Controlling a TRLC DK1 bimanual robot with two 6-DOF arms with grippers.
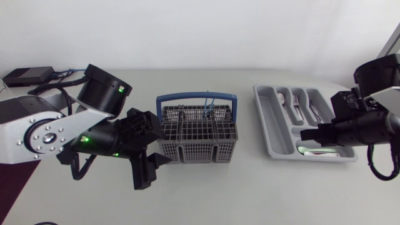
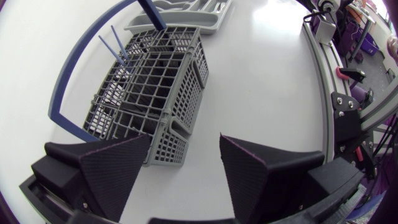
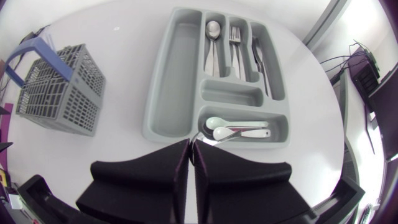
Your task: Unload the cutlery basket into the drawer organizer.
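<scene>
**A:** Where is the basket standing now?

**B:** The grey plastic grid cutlery basket with the blue hoop handle (image 1: 197, 134) is standing upright near the middle of the white worktop (image 1: 250, 194). Two thin blue sticks (image 1: 208, 103) are poking up out of its back part.

**A:** And what is your left hand doing?

**B:** My left hand (image 1: 157, 142) is hanging just beside the basket's left front corner. It is released, with the two fingers spread wide and grasping nothing. One finger is coming very near this corner, but I cannot tell if it is touching.

**A:** Is the organizer lying close to the basket?

**B:** The light grey plastic drawer organizer (image 1: 278, 128) is lying to the right of the basket, apart from it. A metal spoon (image 3: 212, 43), metal forks (image 3: 235, 40) and a knife (image 3: 260, 59) are resting in its three narrow compartments. Two pale spoons (image 3: 219, 123) are lying in the crosswise compartment nearest to my right hand.

**A:** What is your right hand holding?

**B:** My right hand (image 1: 304, 133) is hovering over that crosswise compartment, clenched, with the fingers pressed together. A small shiny metal piece (image 3: 199, 138) is showing right at the fingertips. I cannot tell if the fingers are pinching it.
</scene>
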